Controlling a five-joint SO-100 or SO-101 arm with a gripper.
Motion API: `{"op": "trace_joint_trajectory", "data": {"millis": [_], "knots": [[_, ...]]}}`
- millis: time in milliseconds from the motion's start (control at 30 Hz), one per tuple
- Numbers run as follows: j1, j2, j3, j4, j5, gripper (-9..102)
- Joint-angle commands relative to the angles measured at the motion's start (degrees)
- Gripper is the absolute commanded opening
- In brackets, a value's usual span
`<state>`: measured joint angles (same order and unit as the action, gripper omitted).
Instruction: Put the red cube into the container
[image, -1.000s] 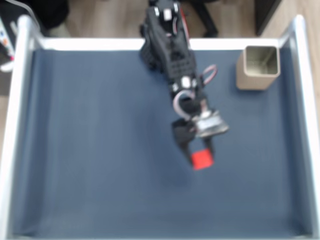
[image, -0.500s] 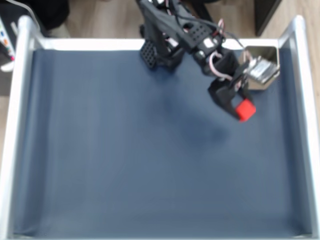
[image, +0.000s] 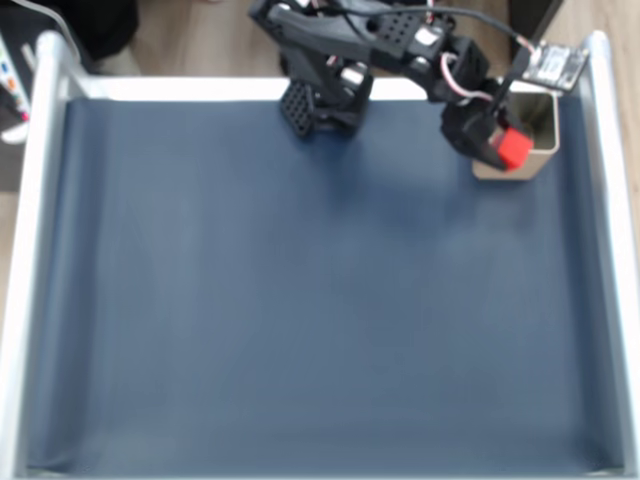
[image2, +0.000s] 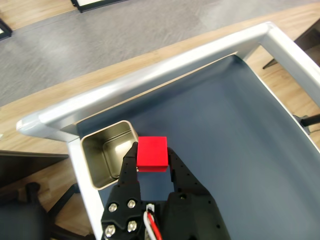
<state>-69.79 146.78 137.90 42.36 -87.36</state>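
The red cube (image: 513, 148) is pinched between my black gripper's (image: 505, 150) fingers and held in the air at the near left rim of the container (image: 543, 122), a square silvery tin at the tray's far right corner. In the wrist view the red cube (image2: 152, 153) sits at the fingertips of the gripper (image2: 152, 161), just right of the open container (image2: 102, 152), whose inside looks bare. The cube overlaps the tin's edge in the fixed view and is not inside it.
A dark blue mat (image: 300, 300) lies inside a white-framed tray (image: 40, 250). The metal frame corner (image2: 55, 117) stands close behind the tin. The arm's base (image: 320, 90) sits at the far middle edge.
The arm has swung right and toward the far corner, carrying the red cube from mid-mat up to the container's rim. The gripper has stayed shut on it.
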Motion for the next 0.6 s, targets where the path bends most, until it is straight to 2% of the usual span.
{"op": "trace_joint_trajectory", "data": {"millis": [0, 267, 567], "knots": [[-3.43, 1.58, -3.6, 1.49, 1.93, 0], [-12.74, 2.37, -3.52, 3.08, 5.63, 0], [-14.68, -0.97, -1.76, -2.29, 5.89, 0]]}}
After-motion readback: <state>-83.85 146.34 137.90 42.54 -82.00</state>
